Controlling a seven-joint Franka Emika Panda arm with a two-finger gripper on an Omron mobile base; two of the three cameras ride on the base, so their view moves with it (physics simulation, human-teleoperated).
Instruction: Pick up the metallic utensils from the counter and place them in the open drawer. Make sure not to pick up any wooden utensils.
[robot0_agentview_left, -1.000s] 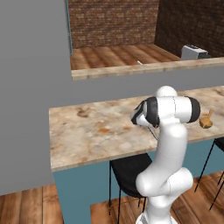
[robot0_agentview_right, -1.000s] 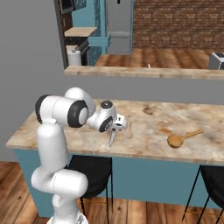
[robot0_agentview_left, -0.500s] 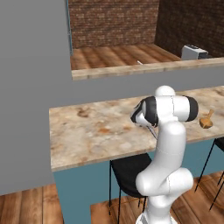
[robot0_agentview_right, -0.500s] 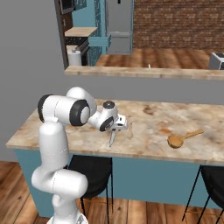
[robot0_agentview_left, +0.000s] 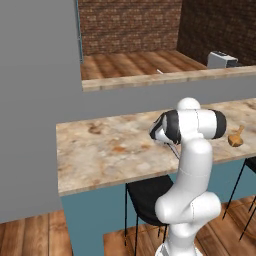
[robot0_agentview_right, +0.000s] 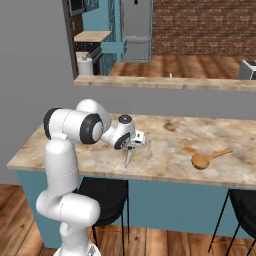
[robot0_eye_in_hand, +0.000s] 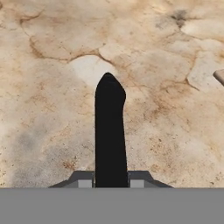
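Note:
My gripper (robot0_agentview_right: 134, 146) is low over the counter (robot0_agentview_right: 65, 150), near its front edge, pointing down. In the hand view its two fingertips (robot0_eye_in_hand: 85, 182) press on either side of the knife's black handle (robot0_eye_in_hand: 109, 135), which runs straight up the middle of the picture over the stone (robot0_eye_in_hand: 43, 65). From the right base view the knife (robot0_agentview_right: 128, 159) shows as a slim silver blade slanting down from the hand toward the counter's edge. A small pale end of something (robot0_eye_in_hand: 219, 76) shows at the right edge of the hand view; I cannot tell what it is. The open drawer is in the background, at the upper left of the right base view.
A golden-brown wooden spoon (robot0_agentview_right: 207, 158) lies on the counter to the right of the hand, also seen in the left base view (robot0_agentview_left: 235, 137). Black stools (robot0_agentview_right: 102, 192) stand under the counter's overhang. A raised ledge (robot0_agentview_right: 165, 82) runs behind the counter.
The fingers have closed in from wide open onto the knife's black handle. The arm and hand have stayed in place over the counter.

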